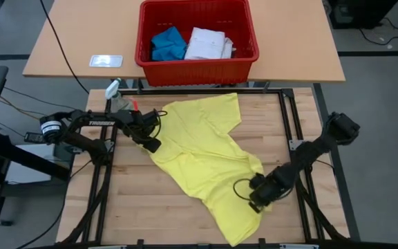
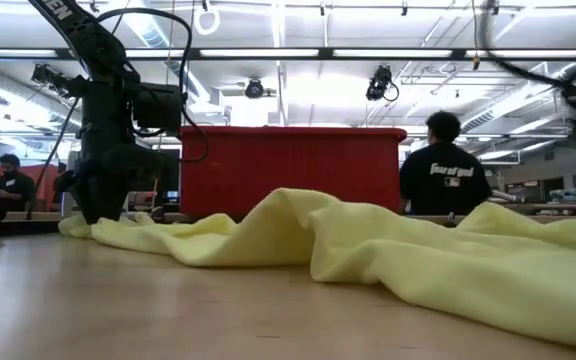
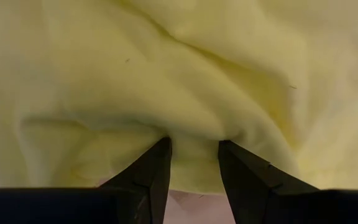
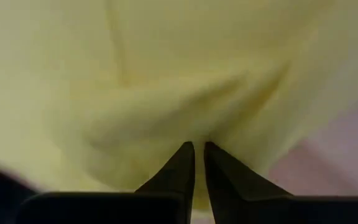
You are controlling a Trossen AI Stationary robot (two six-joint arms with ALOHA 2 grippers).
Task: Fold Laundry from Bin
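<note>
T-shirt (image 1: 206, 162) on table (image 1: 144, 207), bin (image 1: 196, 61) behind it

A yellow T-shirt (image 1: 206, 162) sprawls across the middle of the wooden surface (image 1: 126, 207), blocking its centre. Bare wood lies open along the near left corner and the right edge. A red bin (image 1: 197, 38) sits beyond the far side.

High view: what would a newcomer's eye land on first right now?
The bright yellow T-shirt, spread rumpled across the wooden table, with the left gripper at its left edge and the right gripper pinching its lower right edge. Behind it, the red bin holds a blue piece and a white shirt.
</note>
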